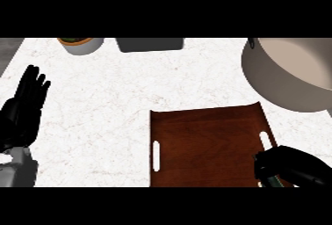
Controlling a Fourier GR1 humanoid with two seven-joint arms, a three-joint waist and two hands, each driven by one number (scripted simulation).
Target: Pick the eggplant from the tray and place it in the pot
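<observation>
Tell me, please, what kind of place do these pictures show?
Most likely a kitchen counter: a white marble-like worktop carries a large pot, a brown wooden tray and a small plant pot.

White marble counter [97,101] (faintly veined), evenly lit; grey floor [8,50] beyond.

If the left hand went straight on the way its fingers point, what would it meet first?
The left hand points up the view, slightly right. Bare counter lies ahead; the small pot with greenery sits right of that line. The way looks free, though height is unclear.
</observation>
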